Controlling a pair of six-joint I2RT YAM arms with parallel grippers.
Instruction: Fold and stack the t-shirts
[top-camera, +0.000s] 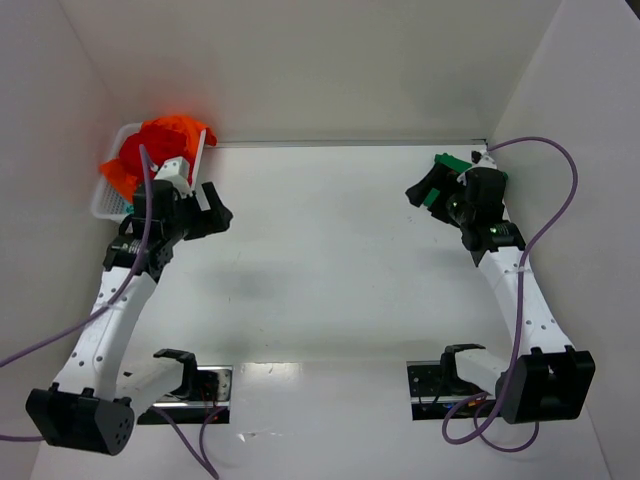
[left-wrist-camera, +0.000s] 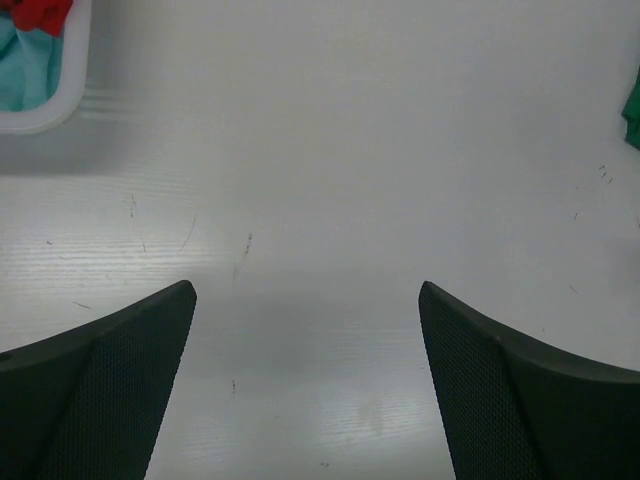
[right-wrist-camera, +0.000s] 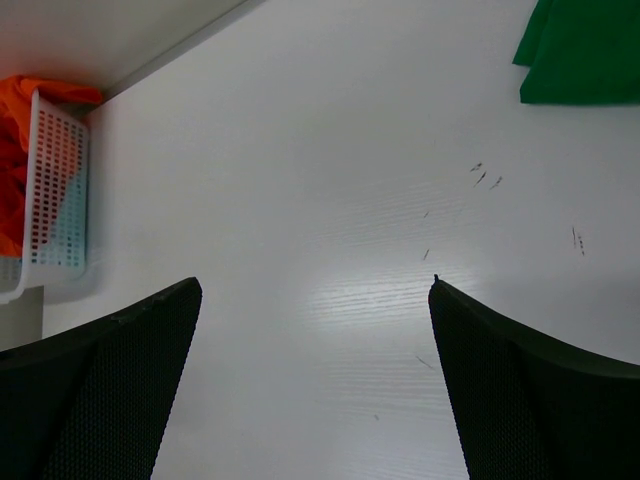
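A red shirt (top-camera: 140, 155) and an orange shirt (top-camera: 180, 130) are heaped in the white lattice basket (top-camera: 105, 205) at the far left. A pale teal shirt (left-wrist-camera: 20, 75) lies in the basket under the red one (left-wrist-camera: 35, 12). A dark green shirt (top-camera: 450, 163) lies on the table at the far right, mostly hidden by the right arm; it shows in the right wrist view (right-wrist-camera: 580, 50). My left gripper (top-camera: 215, 215) is open and empty over bare table beside the basket. My right gripper (top-camera: 425, 190) is open and empty, just left of the green shirt.
White walls close in the table on the left, back and right. The basket's corner (left-wrist-camera: 60, 100) shows in the left wrist view, its lattice side (right-wrist-camera: 55, 190) in the right wrist view. Purple cables hang from both arms.
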